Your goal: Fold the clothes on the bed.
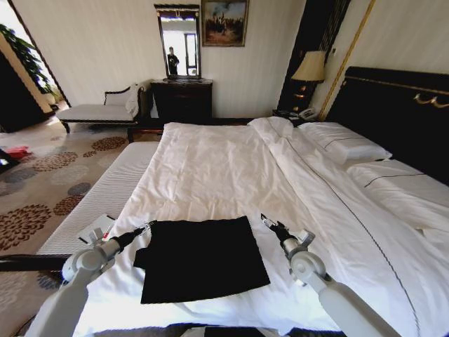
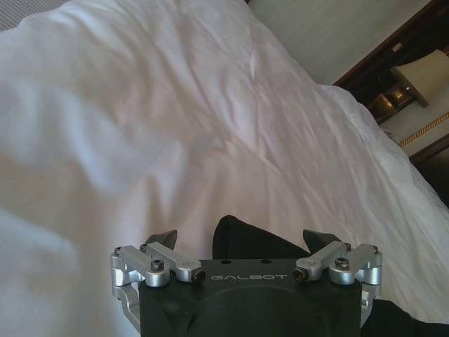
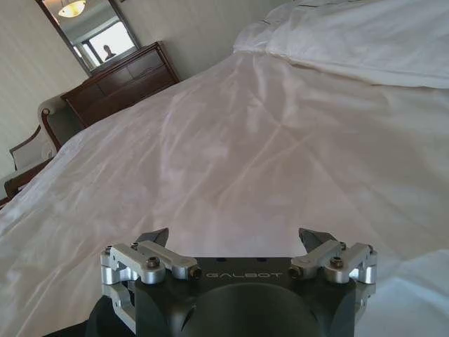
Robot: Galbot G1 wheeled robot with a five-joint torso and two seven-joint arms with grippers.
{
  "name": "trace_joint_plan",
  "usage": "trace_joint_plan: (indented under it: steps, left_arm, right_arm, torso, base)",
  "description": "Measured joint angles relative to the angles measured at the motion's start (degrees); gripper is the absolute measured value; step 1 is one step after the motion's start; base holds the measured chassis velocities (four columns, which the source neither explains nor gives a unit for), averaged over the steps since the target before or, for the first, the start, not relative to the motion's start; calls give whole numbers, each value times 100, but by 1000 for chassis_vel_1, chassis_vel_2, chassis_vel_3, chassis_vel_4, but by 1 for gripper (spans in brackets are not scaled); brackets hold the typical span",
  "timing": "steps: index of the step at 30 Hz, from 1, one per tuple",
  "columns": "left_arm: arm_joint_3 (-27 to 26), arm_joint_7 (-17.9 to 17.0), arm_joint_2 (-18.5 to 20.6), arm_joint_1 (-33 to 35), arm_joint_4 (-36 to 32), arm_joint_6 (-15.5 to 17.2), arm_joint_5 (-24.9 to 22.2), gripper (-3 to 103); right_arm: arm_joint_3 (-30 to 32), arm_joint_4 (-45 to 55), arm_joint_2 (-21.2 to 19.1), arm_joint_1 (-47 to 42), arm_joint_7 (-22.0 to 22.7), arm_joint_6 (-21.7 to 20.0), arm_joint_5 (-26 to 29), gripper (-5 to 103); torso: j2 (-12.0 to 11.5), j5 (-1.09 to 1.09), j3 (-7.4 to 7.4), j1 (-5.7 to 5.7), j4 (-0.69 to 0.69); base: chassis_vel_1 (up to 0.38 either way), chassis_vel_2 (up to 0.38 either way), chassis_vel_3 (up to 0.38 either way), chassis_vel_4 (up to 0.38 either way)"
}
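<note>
Bare white duvet fills the bed (image 1: 210, 168) from the frame's centre upward, unobstructed; pillows (image 1: 365, 158) block the right side, the black T-shirt (image 1: 200, 260) lies lower centre.

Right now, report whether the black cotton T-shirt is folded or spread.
Folded: the black cotton T-shirt lies as a compact near-rectangle on the white duvet, no sleeves spread out.

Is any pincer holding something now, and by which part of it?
Nothing is held. The left pincer and the right pincer are open, at the far corners of the black T-shirt.

T-shirt (image 1: 200, 267) on bed (image 1: 231, 168)
</note>
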Motion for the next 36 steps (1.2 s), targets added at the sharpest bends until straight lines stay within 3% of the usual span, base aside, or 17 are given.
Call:
trace_joint_plan:
  steps: [4,6,8,12,15,20,23,27,32,36]
  left_arm:
    - [105,22,-105,-61,47,-2,88,101]
    - [160,58,-121,-52,62,-11,201,92]
    - [177,63,-128,-54,75,-20,236,92]
    - [193,63,-155,-108,140,-76,275,70]
    - [192,62,-158,-107,153,-104,297,64]
    - [145,63,-178,-109,187,-199,321,43]
    - [121,64,-188,-111,193,-221,322,38]
    - [105,67,-233,-90,193,-237,332,16]
    - [105,67,-276,-63,180,-237,374,2]
    - [96,64,-281,-37,151,-237,410,0]
  right_arm:
    - [-3,-14,2,13,4,-1,-9,100]
    - [1,-11,1,5,5,-3,-14,100]
    - [9,-11,0,-1,6,-4,-14,100]
    - [51,-13,-2,-27,6,-5,-17,100]
    - [57,-13,0,-40,6,-5,-19,100]
    - [72,-13,13,-79,4,-5,-46,100]
    - [72,-13,22,-95,2,-5,-71,100]
    - [66,-12,35,-96,0,-2,-90,100]
    - [65,3,24,-86,0,-2,-92,100]
    - [74,8,14,-89,0,-1,-96,100]
  torso:
    - [0,-1,0,1,0]
    - [0,0,0,1,1]
    - [1,0,0,0,1]
    - [1,-1,0,0,1]
    - [1,0,0,0,1]
    - [1,-1,0,0,1]
    - [1,-1,0,-1,1]
    - [1,0,0,0,1]
    - [1,-1,0,0,1]
    - [1,-1,0,0,1]
  base:
    - [0,0,0,0]
    - [0,0,0,0]
    - [0,0,0,0]
    - [0,0,0,0]
    - [0,0,0,0]
    - [0,0,0,0]
    - [0,0,0,0]
    - [0,0,0,0]
    - [0,0,0,0]
    - [0,0,0,0]
